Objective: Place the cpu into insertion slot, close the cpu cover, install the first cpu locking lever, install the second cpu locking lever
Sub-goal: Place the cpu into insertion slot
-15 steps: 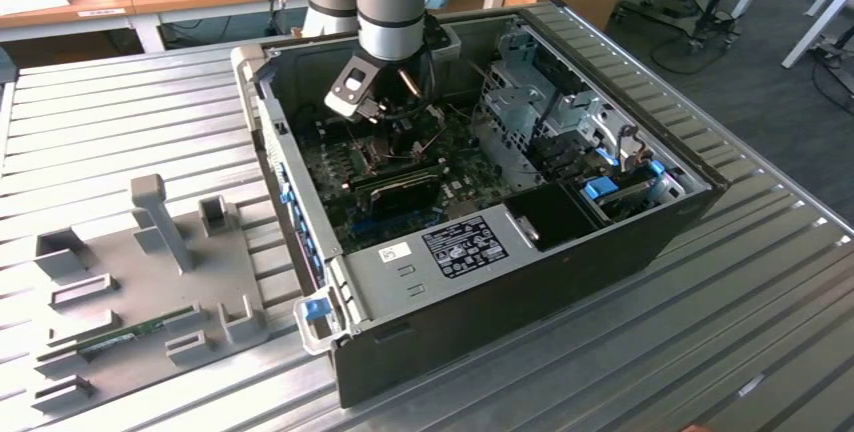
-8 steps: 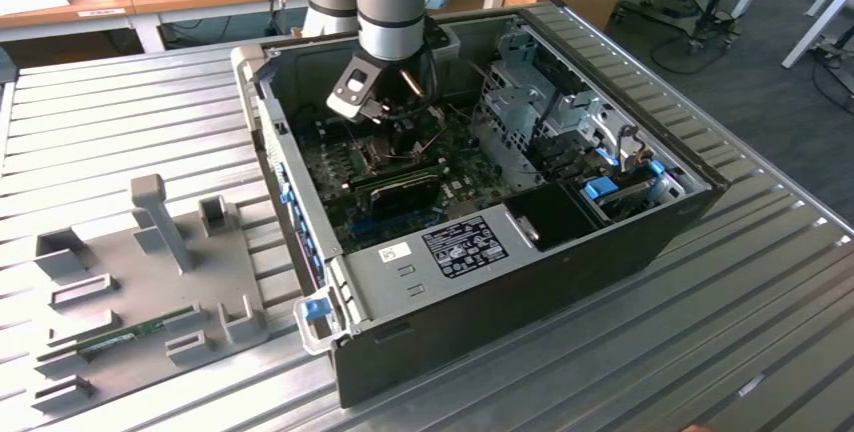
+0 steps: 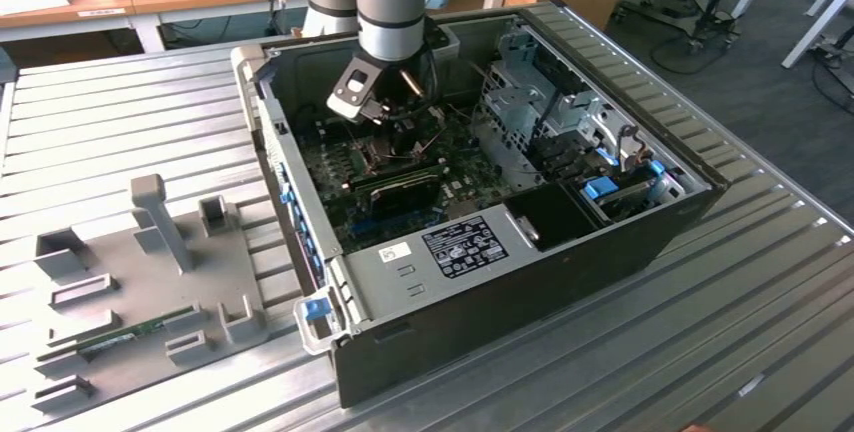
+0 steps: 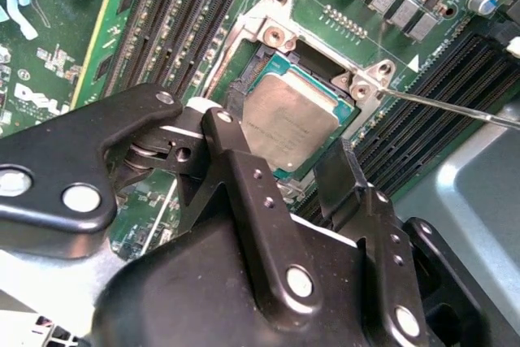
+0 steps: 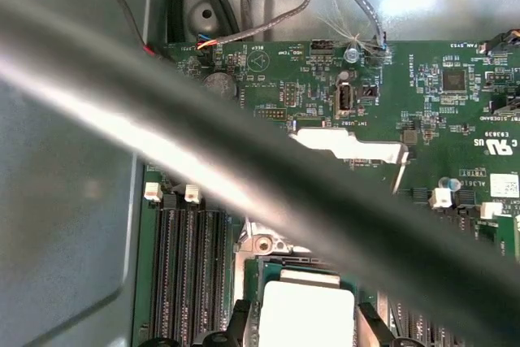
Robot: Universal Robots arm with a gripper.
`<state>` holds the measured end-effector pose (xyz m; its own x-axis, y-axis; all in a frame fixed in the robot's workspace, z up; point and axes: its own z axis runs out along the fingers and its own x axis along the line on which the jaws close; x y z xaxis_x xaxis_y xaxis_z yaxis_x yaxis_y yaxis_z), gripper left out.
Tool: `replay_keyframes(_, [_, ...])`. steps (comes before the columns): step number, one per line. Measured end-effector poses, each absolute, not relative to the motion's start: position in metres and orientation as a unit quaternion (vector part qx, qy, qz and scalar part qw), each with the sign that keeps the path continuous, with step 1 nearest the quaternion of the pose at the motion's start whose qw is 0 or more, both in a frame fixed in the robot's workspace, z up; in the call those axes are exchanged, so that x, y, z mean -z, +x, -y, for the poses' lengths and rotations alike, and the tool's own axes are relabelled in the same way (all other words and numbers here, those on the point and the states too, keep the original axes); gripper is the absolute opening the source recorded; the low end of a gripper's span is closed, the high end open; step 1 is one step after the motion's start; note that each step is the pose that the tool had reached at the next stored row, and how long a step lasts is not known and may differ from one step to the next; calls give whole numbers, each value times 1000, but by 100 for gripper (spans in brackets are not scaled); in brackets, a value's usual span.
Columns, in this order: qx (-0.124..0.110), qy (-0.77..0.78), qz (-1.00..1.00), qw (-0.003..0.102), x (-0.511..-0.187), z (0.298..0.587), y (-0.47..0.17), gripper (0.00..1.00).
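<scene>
The cpu [image 4: 292,119] lies flat inside the insertion slot [image 4: 272,34], its pale silver face up, and it shows again in the first wrist view [image 5: 307,314]. My gripper [image 4: 276,140] hangs just above it, open. One black finger [image 4: 223,140] stands at each side of the chip, with a thin dark gap on one side. The cpu cover [image 5: 349,145] stands raised beyond the socket. A thin metal lever rod [image 4: 455,107] sticks out beside the socket, lifted. In the exterior view my gripper [image 3: 387,122] reaches down into the open computer case [image 3: 641,242].
Long black memory slots [image 4: 187,14] flank the socket on both sides. A grey metal wall [image 4: 471,193] rises close by. A blurred cable [image 5: 244,176] crosses the first wrist view. The drive cage [image 3: 534,102] fills the case's right side. A grey fixture plate [image 3: 134,282] lies at the exterior view's left.
</scene>
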<state>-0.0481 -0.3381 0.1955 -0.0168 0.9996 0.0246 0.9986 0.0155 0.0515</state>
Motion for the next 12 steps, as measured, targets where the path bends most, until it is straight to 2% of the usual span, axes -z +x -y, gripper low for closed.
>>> replay_keyframes(12, [-27,702,-711,9,-193,337,-48,61])
